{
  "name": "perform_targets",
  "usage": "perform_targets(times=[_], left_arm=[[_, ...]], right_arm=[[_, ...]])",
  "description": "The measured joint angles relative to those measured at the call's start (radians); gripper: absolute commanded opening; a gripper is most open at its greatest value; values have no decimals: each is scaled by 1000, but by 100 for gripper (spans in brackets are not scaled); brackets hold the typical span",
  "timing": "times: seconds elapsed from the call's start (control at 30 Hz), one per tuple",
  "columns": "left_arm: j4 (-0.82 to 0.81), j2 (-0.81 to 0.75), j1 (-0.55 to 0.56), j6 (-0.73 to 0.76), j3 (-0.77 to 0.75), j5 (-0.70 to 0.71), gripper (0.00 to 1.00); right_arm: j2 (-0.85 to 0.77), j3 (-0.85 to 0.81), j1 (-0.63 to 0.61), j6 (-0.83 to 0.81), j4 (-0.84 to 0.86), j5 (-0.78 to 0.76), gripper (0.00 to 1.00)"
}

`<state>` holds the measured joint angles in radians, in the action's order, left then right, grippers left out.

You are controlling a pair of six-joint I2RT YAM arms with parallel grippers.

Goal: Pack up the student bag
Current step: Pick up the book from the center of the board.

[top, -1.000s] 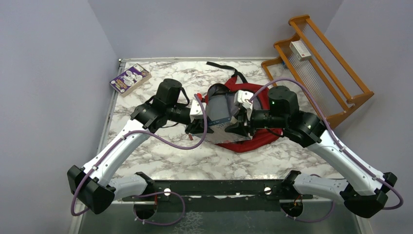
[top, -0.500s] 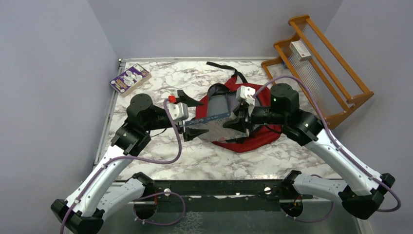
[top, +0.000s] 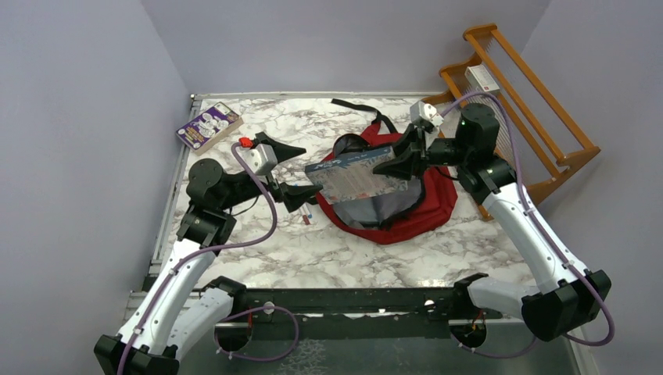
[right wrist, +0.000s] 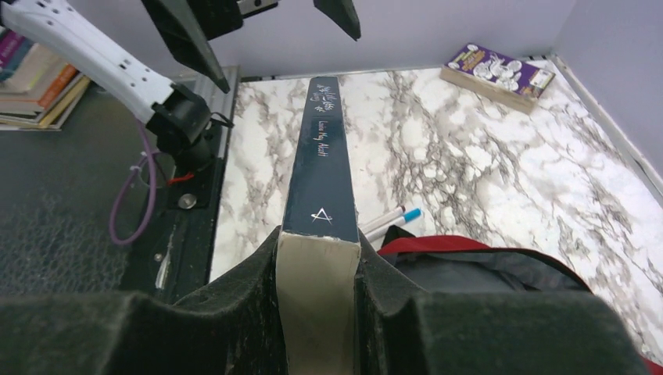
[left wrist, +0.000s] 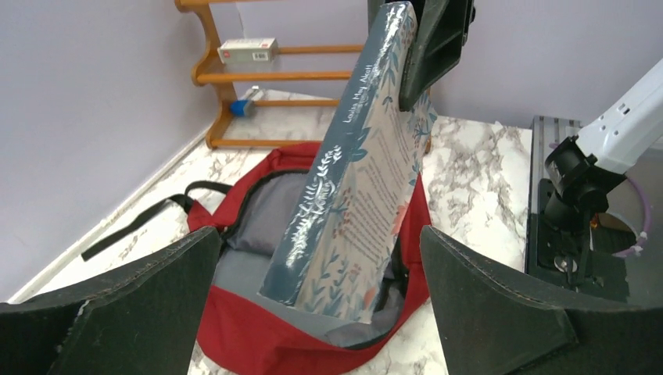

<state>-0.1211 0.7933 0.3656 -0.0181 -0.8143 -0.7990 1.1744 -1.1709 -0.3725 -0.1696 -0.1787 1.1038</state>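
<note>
The student bag (top: 406, 219) lies in the middle of the table, red with its grey-lined mouth (left wrist: 250, 266) gaping toward my left arm. A blue floral book (top: 353, 176) hangs tilted over that mouth, its free end (left wrist: 328, 273) in the air above the bag. My right gripper (top: 400, 160) is shut on the book's upper end, with the spine (right wrist: 320, 148) running away from its pads (right wrist: 258, 305). My left gripper (top: 297, 173) stands wide open just left of the book with nothing between its fingers (left wrist: 125, 312).
A purple paperback (top: 208, 125) lies at the far left corner. A wooden rack (top: 539, 117) with a small white box (top: 482, 80) stands at the back right. Two pens (right wrist: 387, 221) lie beside the bag. A black strap (top: 356, 106) trails behind the bag.
My left gripper let go of the book, opened wide and drew back to the left. My right arm swung back and right, raising the book's held end over the bag.
</note>
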Motion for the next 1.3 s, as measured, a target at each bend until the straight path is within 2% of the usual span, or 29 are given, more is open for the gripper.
perform_targets(times=[0.27,0.47,0.6,0.93,1.1,1.3], left_arm=[[-119,43,-4,-63,-2,-55,99],[-161,48,-4,-84,-10,-84,99],[-185,61,-2,-94,-13,-113,97],[-223,134,81,-116,-30,-197,68],[-268,163,119,-146,-56,-235,51],[-306,176,128,-178,-59,-250,49]], right_arm=[[-15,15,73,88,144,206,0],[-27,16,73,149,225,290,0],[-49,29,73,228,323,288,0],[-75,78,73,488,636,208,1],[-75,82,73,559,715,198,0],[-78,95,73,603,763,192,0]])
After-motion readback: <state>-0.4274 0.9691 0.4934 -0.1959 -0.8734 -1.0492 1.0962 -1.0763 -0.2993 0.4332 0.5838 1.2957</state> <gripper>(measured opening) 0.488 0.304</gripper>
